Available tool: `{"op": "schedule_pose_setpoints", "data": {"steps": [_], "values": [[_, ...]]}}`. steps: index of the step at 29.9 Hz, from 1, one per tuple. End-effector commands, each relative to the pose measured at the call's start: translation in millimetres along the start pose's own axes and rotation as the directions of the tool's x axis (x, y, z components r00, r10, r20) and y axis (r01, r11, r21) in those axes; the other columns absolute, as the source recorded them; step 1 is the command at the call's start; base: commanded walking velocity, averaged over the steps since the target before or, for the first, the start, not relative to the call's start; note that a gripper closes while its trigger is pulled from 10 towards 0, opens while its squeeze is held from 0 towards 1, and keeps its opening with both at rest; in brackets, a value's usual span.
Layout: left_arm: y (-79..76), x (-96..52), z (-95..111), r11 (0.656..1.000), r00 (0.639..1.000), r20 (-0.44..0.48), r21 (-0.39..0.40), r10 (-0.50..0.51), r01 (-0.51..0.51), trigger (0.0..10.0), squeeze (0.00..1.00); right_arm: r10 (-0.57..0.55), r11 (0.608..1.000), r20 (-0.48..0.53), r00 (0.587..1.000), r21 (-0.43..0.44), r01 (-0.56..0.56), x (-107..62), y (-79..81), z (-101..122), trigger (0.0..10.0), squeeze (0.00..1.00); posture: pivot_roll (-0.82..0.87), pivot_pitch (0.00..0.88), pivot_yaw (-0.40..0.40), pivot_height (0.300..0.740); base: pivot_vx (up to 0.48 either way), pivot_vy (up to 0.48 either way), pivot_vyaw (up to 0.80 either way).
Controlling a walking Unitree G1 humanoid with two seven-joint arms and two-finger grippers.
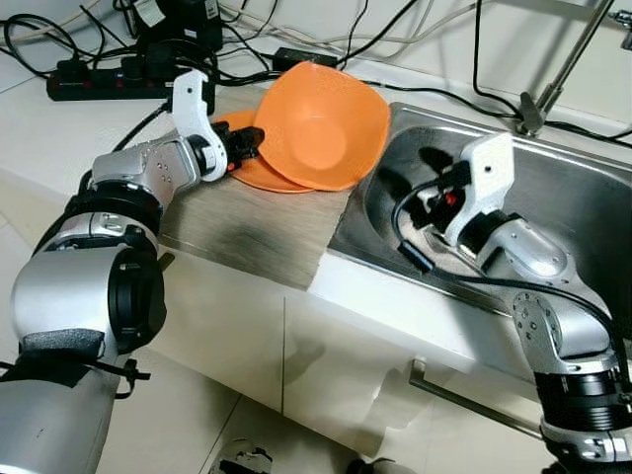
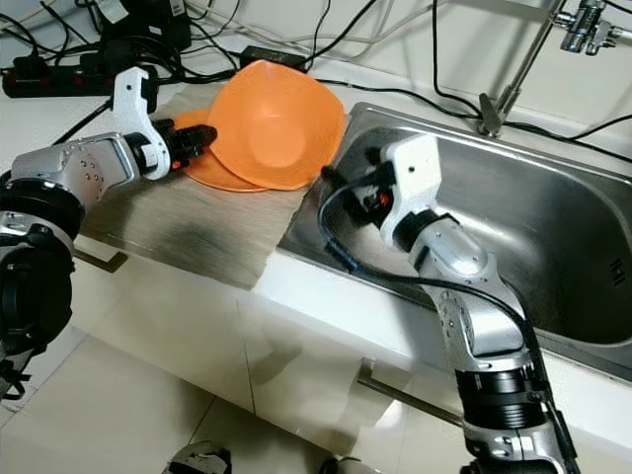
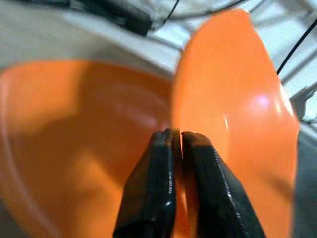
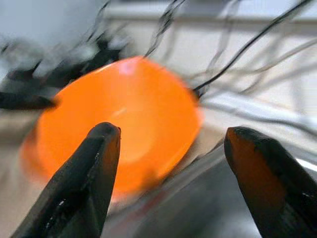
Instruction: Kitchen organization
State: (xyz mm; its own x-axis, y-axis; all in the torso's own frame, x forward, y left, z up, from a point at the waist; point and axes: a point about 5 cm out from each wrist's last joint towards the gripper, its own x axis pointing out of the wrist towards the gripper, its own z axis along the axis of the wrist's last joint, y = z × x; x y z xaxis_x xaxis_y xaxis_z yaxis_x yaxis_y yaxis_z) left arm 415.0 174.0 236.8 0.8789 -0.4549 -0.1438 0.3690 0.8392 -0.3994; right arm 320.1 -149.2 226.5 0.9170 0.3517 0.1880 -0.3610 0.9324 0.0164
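Two orange dishes are just left of the steel sink (image 1: 583,212): a bowl (image 1: 321,123) is being held up tilted by the left tool, its hollow facing the robot, and it is leaning over a flatter orange plate (image 1: 259,173) lying beneath it on a grey mat (image 1: 232,232). The left tool (image 1: 249,146) is reaching in from the left, and its two black fingers (image 3: 153,193) are pressing together on the bowl's rim, pinching it, as the left wrist view is showing close up. The right tool (image 4: 171,148) is hovering over the sink basin, aiming toward the bowl, with its fingers (image 4: 84,183) spread wide apart and gripping nothing. A black power strip (image 1: 94,79) and a tangle of cables (image 1: 326,30) are lying along the back of the bench, and a tap's slanted stem (image 1: 558,74) is rising behind the sink.
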Motion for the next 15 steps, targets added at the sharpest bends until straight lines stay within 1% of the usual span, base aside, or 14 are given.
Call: {"op": "schedule_pose_setpoints", "data": {"steps": [1, 2, 3, 4, 5, 6, 9, 10, 11, 12, 13, 15], "values": [[-7.3, 2.5, 5, 0.999, 0.998, 0.05, 0.009, -0.031, 0.031, 0.0, 0.0, -0.072, 0.995, 0.027, 0.997, 0.065, 0.07, 0.8, -8.8, 5, 10.0, 0.19, 0.0, 0.0, -0.018, 0.74, 0.0, 0.0, 0.0], [-10.7, 3.8, 5, 0.999, 0.997, 0.071, -0.003, -0.042, 0.043, 0.0, 0.0, -0.084, 0.992, 0.029, 0.996, 0.101, 0.081, 2.5, -8.7, 5, 10.0, 0.75, 0.0, 0.0, -0.02, 0.74, 0.0, 0.0, 0.0], [-10.7, 3.8, 5, 0.999, 0.997, 0.071, -0.003, -0.042, 0.043, 0.0, 0.0, -0.084, 0.992, 0.029, 0.996, 0.101, 0.081, 2.5, -8.7, 5, 10.0, 0.75, 0.0, 0.0, -0.02, 0.74, 0.0, 0.0, 0.0], [-13.0, 4.6, 5, 0.999, 0.995, 0.09, -0.013, -0.047, 0.048, 0.0, 0.0, -0.093, 0.988, 0.028, 0.995, 0.128, 0.089, 4.0, -8.4, 5, 10.0, 1.0, 0.0, 0.0, -0.02, 0.74, 0.0, 0.0, 0.0], [-15.2, 5.2, 5, 0.998, 0.993, 0.103, -0.021, -0.057, 0.06, 0.0, 0.0, -0.101, 0.984, 0.027, 0.995, 0.15, 0.096, 5.4, -8.4, 4, 10.0, 1.0, 0.0, 0.0, -0.024, 0.74, 0.0, 0.0, 0.0], [-15.2, 5.2, 5, 0.998, 0.993, 0.103, -0.021, -0.057, 0.06, 0.0, 0.0, -0.101, 0.984, 0.027, 0.995, 0.15, 0.096, 5.4, -8.4, 4, 10.0, 1.0, 0.0, 0.0, -0.024, 0.74, 0.0, 0.0, 0.0], [-19.8, 5.3, 1, 0.996, 0.987, 0.142, -0.038, -0.078, 0.084, 0.0, 0.0, -0.134, 0.968, 0.008, 0.991, 0.215, 0.129, 9.7, -10.8, 1, 10.0, 1.0, 0.01, 0.0, -0.031, 0.74, 0.0, 0.0, 0.0], [-19.8, 5.3, 1, 0.996, 0.987, 0.142, -0.038, -0.078, 0.084, 0.0, 0.0, -0.134, 0.968, 0.008, 0.991, 0.215, 0.129, 9.7, -10.8, 1, 10.0, 1.0, 0.01, 0.0, -0.031, 0.74, 0.0, 0.0, 0.0], [-22.4, 4.5, 2, 0.994, 0.982, 0.17, -0.056, -0.085, 0.096, 0.0, 0.0, -0.16, 0.953, -0.009, 0.987, 0.257, 0.157, 11.8, -13.7, -1, 10.0, 1.0, 0.01, 0.0, -0.036, 0.74, 0.0, 0.0, 0.0], [-23.3, 3.8, 3, 0.993, 0.978, 0.189, -0.069, -0.085, 0.1, 0.0, 0.0, -0.164, 0.945, -0.018, 0.986, 0.283, 0.162, 12.5, -14.5, -3, 10.0, 1.0, 0.01, 0.0, -0.038, 0.74, 0.0, 0.0, 0.0], [-23.3, 3.8, 3, 0.993, 0.978, 0.189, -0.069, -0.085, 0.1, 0.0, 0.0, -0.164, 0.945, -0.018, 0.986, 0.283, 0.162, 12.5, -14.5, -3, 10.0, 1.0, 0.01, 0.0, -0.038, 0.74, 0.0, 0.0, 0.0], [-25.0, 1.5, 5, 0.989, 0.972, 0.216, -0.095, -0.091, 0.114, 0.0, 0.0, -0.166, 0.936, -0.031, 0.986, 0.308, 0.168, 13.3, -16.2, -4, 10.0, 1.0, 0.01, 0.0, -0.04, 0.74, 0.0, 0.0, 0.0]]}}
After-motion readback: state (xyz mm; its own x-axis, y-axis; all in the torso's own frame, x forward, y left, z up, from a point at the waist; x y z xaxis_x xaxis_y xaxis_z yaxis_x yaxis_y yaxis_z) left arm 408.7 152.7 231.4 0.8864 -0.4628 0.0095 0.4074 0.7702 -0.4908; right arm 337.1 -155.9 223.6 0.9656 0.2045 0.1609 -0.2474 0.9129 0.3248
